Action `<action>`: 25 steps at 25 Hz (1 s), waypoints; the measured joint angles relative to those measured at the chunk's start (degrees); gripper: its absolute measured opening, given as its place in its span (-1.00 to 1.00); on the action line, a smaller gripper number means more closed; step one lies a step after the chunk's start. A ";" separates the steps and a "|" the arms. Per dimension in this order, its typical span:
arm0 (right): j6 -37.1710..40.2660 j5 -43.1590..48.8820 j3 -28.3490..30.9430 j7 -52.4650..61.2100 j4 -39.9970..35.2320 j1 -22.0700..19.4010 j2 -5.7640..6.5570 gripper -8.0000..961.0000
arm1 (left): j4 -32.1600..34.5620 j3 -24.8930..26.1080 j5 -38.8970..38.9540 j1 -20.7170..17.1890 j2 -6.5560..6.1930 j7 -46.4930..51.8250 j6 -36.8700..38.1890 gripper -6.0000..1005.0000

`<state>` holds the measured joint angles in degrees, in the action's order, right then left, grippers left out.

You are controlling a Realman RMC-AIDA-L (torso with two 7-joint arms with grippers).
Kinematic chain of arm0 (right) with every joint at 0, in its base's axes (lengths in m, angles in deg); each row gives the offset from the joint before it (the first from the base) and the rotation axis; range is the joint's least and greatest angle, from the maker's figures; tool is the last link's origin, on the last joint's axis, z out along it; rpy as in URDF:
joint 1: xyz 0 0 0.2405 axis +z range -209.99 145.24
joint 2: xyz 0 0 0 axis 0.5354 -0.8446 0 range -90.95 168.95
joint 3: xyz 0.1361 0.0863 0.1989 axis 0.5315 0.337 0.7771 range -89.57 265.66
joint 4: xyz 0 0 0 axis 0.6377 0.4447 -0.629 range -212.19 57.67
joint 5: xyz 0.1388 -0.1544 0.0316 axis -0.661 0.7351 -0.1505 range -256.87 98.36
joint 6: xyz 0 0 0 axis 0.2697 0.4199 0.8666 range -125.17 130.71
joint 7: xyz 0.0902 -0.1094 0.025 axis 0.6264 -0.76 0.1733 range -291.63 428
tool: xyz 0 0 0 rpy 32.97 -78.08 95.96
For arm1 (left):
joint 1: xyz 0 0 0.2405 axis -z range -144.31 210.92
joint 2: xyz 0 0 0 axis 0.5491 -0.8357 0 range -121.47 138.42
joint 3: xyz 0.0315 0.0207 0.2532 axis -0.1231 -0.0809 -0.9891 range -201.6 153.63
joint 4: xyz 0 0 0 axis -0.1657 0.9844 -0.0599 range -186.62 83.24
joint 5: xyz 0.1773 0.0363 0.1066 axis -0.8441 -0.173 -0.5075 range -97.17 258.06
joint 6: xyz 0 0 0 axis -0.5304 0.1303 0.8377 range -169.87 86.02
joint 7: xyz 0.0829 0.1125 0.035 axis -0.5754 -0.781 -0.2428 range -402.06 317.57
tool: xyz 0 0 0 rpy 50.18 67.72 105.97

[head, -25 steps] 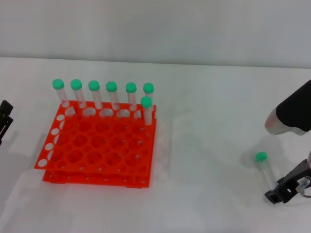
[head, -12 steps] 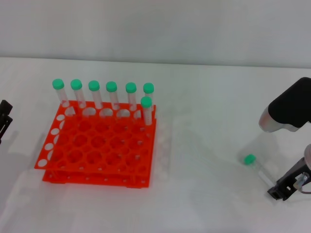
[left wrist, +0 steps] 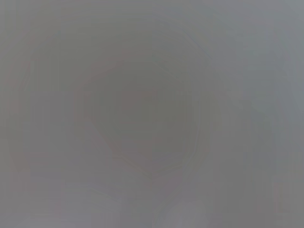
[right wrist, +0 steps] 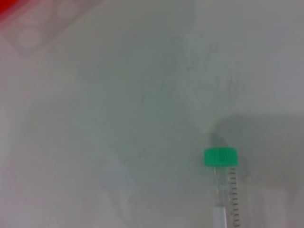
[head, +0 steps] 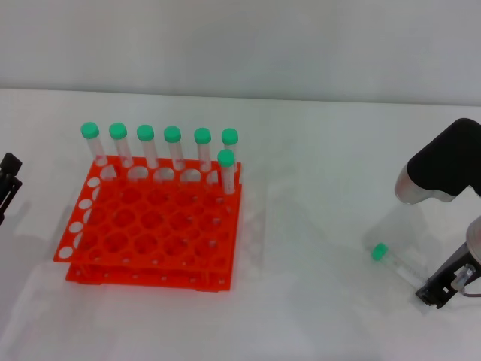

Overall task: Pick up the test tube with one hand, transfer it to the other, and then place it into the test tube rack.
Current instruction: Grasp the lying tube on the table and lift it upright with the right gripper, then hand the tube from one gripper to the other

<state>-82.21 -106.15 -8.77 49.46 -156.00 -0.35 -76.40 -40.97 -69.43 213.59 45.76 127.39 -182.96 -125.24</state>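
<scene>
The test tube point(head: 398, 265), clear with a green cap, slants at the right of the table in the head view, cap pointing left. Its bottom end reaches into my right gripper point(head: 436, 290), which is shut on it near the table's front right. The right wrist view shows the tube point(right wrist: 223, 185) and its cap point(right wrist: 220, 157) over the white table. The orange-red rack point(head: 150, 233) stands at the left. My left gripper point(head: 7, 184) is parked at the far left edge, apart from the rack. The left wrist view shows only grey.
Several green-capped tubes point(head: 173, 147) stand in the rack's back row, and one more point(head: 226, 171) stands just in front at its right end. The white table point(head: 316, 226) lies bare between rack and right arm. A corner of the rack point(right wrist: 19, 14) shows in the right wrist view.
The tube's green cap has swung left and slightly toward the front, with its bottom end staying at my right gripper. The right forearm has shifted left. The left gripper has not moved.
</scene>
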 joint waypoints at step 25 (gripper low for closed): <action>28.11 -20.94 13.32 -25.42 -12.21 -15.27 0.32 -0.57 | 9.10 -0.53 -29.05 11.53 -0.34 27.56 -0.67 0.51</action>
<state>-54.09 -127.09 4.55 24.04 -168.21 -15.62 -76.08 -31.88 -69.96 184.55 57.29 127.05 -155.40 -125.91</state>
